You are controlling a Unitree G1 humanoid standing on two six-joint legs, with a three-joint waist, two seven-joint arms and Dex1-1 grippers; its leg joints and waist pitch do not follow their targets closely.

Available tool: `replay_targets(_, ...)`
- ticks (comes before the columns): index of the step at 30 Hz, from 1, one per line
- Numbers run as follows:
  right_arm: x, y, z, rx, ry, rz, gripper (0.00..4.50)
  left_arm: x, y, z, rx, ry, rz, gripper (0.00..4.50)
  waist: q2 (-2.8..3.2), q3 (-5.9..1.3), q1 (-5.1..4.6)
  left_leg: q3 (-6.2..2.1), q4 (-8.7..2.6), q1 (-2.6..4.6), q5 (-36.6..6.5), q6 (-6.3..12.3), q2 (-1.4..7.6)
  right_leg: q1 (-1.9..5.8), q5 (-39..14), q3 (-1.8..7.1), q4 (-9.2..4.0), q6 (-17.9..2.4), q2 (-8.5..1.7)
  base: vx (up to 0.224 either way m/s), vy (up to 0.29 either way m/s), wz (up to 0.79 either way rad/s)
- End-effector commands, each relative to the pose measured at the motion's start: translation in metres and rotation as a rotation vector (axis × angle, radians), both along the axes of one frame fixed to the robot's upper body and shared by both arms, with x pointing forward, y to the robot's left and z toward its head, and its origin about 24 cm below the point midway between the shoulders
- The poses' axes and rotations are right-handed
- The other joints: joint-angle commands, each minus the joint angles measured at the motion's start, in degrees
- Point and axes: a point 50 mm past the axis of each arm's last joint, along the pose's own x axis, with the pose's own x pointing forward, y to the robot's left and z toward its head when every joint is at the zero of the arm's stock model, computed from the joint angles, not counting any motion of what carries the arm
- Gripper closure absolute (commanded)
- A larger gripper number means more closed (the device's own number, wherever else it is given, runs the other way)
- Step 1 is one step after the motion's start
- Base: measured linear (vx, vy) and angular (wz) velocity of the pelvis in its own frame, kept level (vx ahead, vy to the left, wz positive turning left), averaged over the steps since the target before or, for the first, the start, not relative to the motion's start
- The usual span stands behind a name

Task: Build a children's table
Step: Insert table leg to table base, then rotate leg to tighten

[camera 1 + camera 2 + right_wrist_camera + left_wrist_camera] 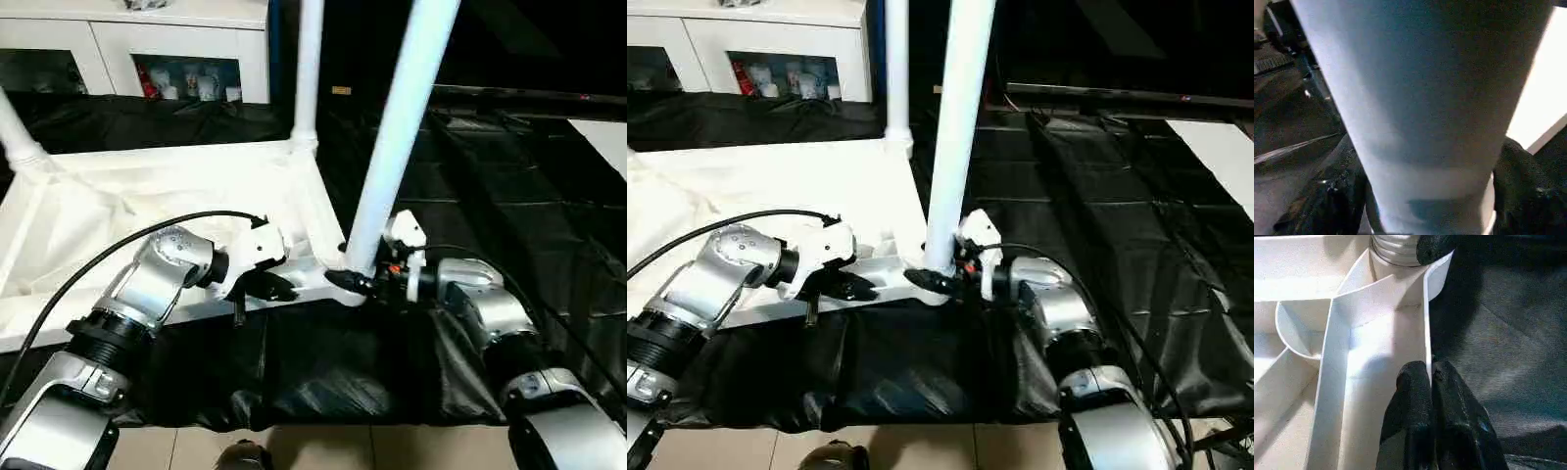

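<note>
Silver forearms fill the near edge. Left gripper pinched tight on thin rim wall of upturned table top, which lies on black-covered work table; fingertips pressed together over the rib. Far corner leg stands upright. Near corner leg leans slightly, base at corner socket. Right gripper straddles this leg low down, fingers either side, apparently clasping it.

Risks, judged: leg not fully seated, so a turn could cross-thread or pop it out. Left pinch narrow; the top may slide or tip if the right arm twists hard. Tall leg may topple when let go.
</note>
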Motion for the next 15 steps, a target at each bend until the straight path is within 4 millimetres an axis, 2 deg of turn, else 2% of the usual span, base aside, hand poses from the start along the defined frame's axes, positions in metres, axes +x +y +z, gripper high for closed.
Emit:
replay_targets(1,-0.007,0.003,-0.007,-0.015,0.036,0.057,1.67,0.001,-0.013,0.021,-0.071,-0.089,-0.085,4.50,1.08,-4.43,-0.15,-2.54,-4.41,2.45,-18.6,-2.08,4.93,2.07,-9.8,3.21,-4.24,-13.0,-5.48,0.000,0.000,0.00)
replay_targets(2,-0.007,0.003,-0.007,-0.018,0.037,0.059,1.78,0.001,-0.013,0.021,-0.071,-0.088,-0.088,4.50,1.07,-4.41,-0.16,-2.55,-4.43,2.43,-18.6,-2.08,4.92,2.07,-9.9,3.18,-4.22,-13.1,-5.46,0.000,0.000,0.00)
replay_targets(10,-0.009,0.003,-0.011,-0.031,0.051,0.056,1.80,0.002,-0.011,0.020,-0.069,-0.072,-0.085,4.50,1.08,-4.37,-0.27,-2.57,-4.45,2.50,-19.1,-2.36,4.95,2.03,-10.9,3.21,-4.34,-13.2,-5.53,0.000,0.000,0.00)
replay_targets(13,-0.005,0.005,-0.019,-0.034,0.079,-0.066,1.80,0.009,-0.014,0.016,-0.105,-0.073,0.022,4.50,1.02,-4.41,-0.34,-2.53,-4.40,2.46,-18.3,-2.23,4.89,2.01,-9.5,3.20,-4.16,-13.5,-5.45,0.000,0.000,0.00)
replay_targets(15,0.001,0.007,-0.025,-0.041,0.091,-0.195,1.80,0.016,-0.017,0.015,-0.113,-0.093,0.103,4.50,0.73,-4.30,-0.67,-2.61,-4.44,2.53,-19.2,-3.02,4.87,1.82,-11.5,3.33,-4.40,-13.7,-5.83,0.000,0.000,0.00)
